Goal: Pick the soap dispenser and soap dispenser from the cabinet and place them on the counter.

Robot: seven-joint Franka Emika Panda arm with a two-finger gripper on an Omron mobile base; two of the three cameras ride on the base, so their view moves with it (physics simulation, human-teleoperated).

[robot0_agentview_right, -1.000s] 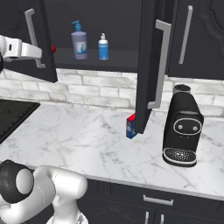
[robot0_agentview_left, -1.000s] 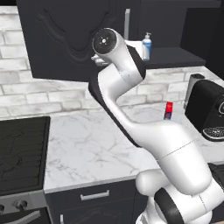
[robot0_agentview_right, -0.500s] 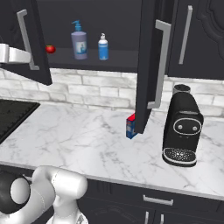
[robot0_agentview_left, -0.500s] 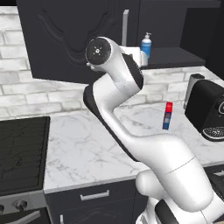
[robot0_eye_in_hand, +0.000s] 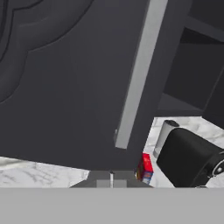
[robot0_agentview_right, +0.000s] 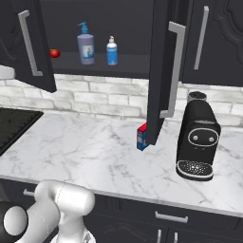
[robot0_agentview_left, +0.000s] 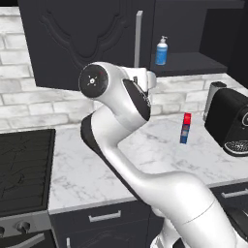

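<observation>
While folded high by the cabinet (robot0_agentview_left: 87, 43) door (handle (robot0_eye_in_hand: 135, 78) close ahead), arm w/ jaws closed, empty.

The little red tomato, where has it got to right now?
In the right base view, the tomato sits at the left end of the open cabinet's shelf, left of the greyish-purple soap dispenser and the small blue one.

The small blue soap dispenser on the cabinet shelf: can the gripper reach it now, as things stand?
Probably not directly. The gripper is shut and faces the open cabinet door, which stands between it and the small blue soap dispenser.
</observation>
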